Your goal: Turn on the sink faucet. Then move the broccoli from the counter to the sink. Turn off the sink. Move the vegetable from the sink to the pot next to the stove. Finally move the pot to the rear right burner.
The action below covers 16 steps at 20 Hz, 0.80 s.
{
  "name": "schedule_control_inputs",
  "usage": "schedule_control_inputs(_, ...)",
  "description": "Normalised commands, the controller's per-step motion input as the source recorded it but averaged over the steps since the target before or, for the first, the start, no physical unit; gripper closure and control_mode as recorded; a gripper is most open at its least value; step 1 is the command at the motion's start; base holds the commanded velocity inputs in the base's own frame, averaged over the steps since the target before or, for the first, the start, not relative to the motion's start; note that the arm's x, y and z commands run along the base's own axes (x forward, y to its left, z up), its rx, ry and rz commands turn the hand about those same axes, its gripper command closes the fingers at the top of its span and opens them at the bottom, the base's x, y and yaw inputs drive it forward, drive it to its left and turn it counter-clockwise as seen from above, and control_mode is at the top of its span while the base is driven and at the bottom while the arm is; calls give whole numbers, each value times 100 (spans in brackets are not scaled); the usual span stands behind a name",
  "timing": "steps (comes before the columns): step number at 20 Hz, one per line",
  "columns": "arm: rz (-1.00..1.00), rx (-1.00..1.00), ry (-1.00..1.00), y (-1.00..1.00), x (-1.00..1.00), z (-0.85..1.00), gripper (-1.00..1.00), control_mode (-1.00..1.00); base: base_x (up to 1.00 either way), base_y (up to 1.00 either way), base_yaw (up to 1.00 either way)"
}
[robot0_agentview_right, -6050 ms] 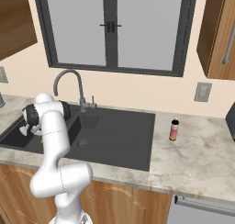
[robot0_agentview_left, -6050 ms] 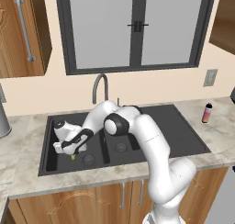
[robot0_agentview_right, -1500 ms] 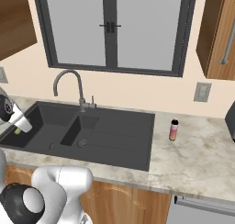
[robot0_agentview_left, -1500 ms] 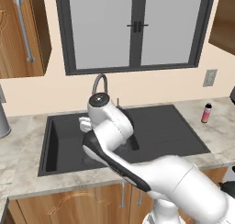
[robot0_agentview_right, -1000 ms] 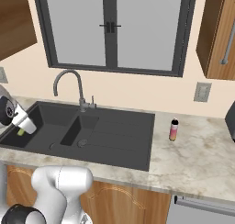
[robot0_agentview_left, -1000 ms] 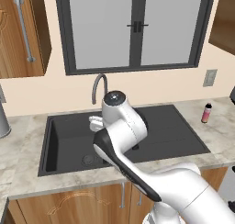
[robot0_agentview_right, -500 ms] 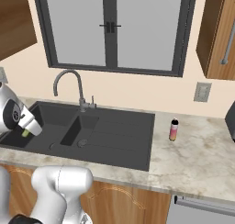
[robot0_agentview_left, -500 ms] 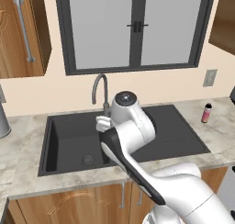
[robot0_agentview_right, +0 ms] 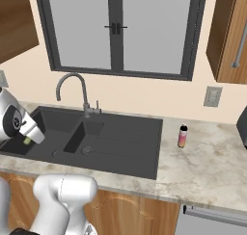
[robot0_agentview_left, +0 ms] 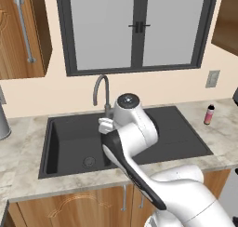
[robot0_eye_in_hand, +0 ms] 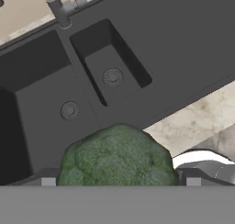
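- Broccoli (robot0_eye_in_hand: 117, 154) is seen wedged between the two finger tips of the gripper (robot0_eye_in_hand: 120, 181). The jaws stand wide, yet the green crown fills the whole gap from one tip to the other, so a grasp on the floret is judged.
- In the right base view a small patch of green (robot0_agentview_right: 27, 141) is seen at the end of the gripper (robot0_agentview_right: 30, 133), raised above the left part of the sink (robot0_agentview_right: 125, 142) and clear of the basin floor.
- The crown is turned toward the hand camera. The stalk is hidden behind it, so its long axis is taken to run along the line of the fingers, away from the hand.
- Beneath the held floret, the front rim of the sink (robot0_eye_in_hand: 151, 44) and a strip of the counter (robot0_eye_in_hand: 197, 113) are seen, with both round drains farther off toward the sink faucet (robot0_eye_in_hand: 57, 9).
- The carry from the sink toward the pot is judged to be the step in hand.
- Since the floret sits square between the fingers, no re-centring is called for. What matters is that the grasp be kept firm while the arm is swung away from the faucet side.
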Motion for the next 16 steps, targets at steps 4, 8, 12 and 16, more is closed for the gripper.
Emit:
schedule_control_inputs(4, -5, 1, 0, -24, -6, 6, 100, 100, -3, -8, -2)
schedule_control_inputs(8, 0, 0, 0, 0, 0, 0, 100, 100, -24, -21, -16)
schedule_control_inputs(12, 0, 0, 0, 0, 0, 0, 100, 100, -30, -13, -24)
schedule_control_inputs(16, 0, 0, 0, 0, 0, 0, 100, 100, -37, -22, -26)
